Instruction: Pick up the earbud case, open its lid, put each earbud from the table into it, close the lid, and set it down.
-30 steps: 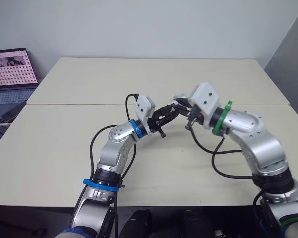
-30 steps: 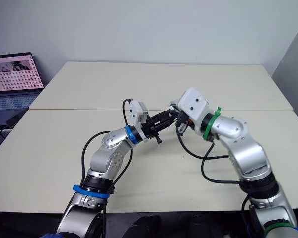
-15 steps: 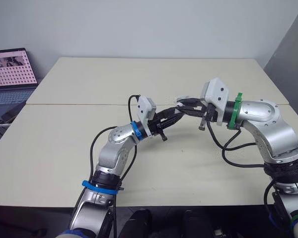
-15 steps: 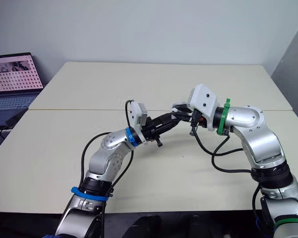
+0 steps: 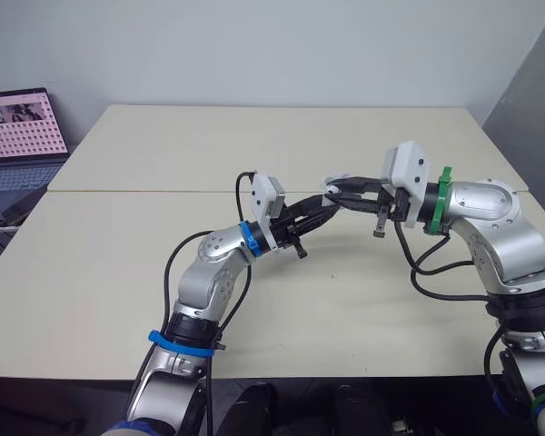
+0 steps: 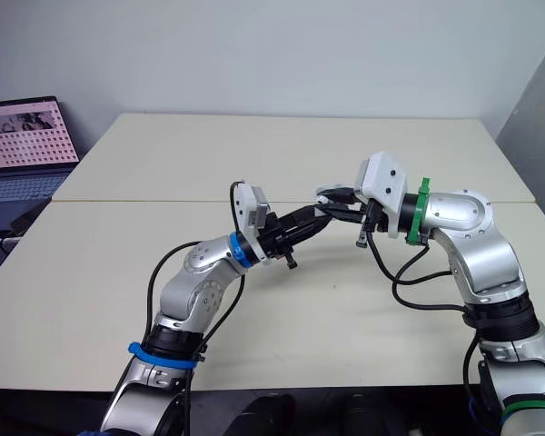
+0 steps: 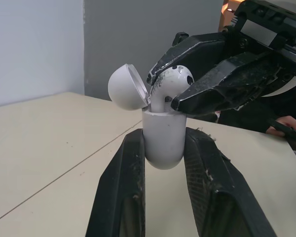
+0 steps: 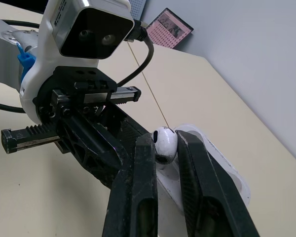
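Mid-air over the table (image 5: 254, 145), about halfway between its left and right edges and just on my side of the seam across its top, my two grippers meet tip to tip.

My left gripper (image 7: 164, 148) has its two fingers closed part-way on the rounded lower body of the earbud case (image 7: 163, 129), one finger pressing each flank. I hold it low on the body, as I judge it, so that the mouth and the hinge stay free. The lid (image 7: 124, 87) is swung fully back and stands clear to one side.

The case's long axis runs along my left fingers. Its rounded base sits between them and its open mouth faces up toward my right arm.

My right gripper (image 8: 165, 148) is nearly closed, pinching an earbud (image 8: 164, 139) by its bulb. The stem points down the case's axis and is entered at the mouth, while the bulb sits above the rim. Gripping the bulb leaves the stem bare to slide into its socket.

I take this to be the seating step, with closing the lid and setting the case down yet to come. I cannot tell whether the other earbud is already inside.

A laptop (image 5: 18, 127) sits off the table's far left corner.
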Tool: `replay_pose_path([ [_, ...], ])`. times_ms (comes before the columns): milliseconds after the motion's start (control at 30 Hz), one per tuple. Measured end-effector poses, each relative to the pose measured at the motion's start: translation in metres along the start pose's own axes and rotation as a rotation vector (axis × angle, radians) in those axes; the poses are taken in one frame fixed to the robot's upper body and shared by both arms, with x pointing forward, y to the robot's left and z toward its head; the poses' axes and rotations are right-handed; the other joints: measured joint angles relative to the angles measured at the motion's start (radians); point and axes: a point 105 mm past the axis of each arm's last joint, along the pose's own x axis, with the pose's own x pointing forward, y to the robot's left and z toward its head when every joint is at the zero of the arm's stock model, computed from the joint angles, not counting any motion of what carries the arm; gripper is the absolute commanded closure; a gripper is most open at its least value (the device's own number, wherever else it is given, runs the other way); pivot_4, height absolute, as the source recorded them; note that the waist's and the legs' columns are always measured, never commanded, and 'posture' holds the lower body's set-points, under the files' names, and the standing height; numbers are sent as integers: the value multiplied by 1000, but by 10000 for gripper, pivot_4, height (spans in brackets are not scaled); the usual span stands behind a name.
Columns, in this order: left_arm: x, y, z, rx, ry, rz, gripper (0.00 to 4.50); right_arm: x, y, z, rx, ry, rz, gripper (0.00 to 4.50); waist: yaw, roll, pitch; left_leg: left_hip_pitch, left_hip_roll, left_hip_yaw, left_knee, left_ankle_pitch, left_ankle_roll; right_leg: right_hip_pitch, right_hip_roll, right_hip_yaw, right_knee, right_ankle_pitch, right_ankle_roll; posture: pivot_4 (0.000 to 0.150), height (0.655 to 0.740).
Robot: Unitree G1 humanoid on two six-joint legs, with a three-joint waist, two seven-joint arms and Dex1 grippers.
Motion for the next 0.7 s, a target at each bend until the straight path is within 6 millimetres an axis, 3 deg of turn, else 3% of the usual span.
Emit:
replay_pose_path([
  [467, -1, 0, 0, 0, 3, 2, 37574, -5, -4, 7, 40, -40, -14, 29331, 0, 0, 0, 0, 0, 0, 0, 0, 0, 0, 0, 0, 0, 0, 0, 1500, 7400],
  [633, -5, 2, -2, 8, 17, 8, 37574, -14, -29, 40, 152, -157, -121, 29331, 1, 0, 0, 0, 0, 0, 0, 0, 0, 0, 0, 0, 0, 0, 0, 1500, 7400],
  [700, -7, 2, -2, 15, 23, 3, 37574, -21, -46, 42, 177, -146, -199, 29331, 3, 0, 0, 0, 0, 0, 0, 0, 0, 0, 0, 0, -1, 0, 0, 1500, 7400],
])
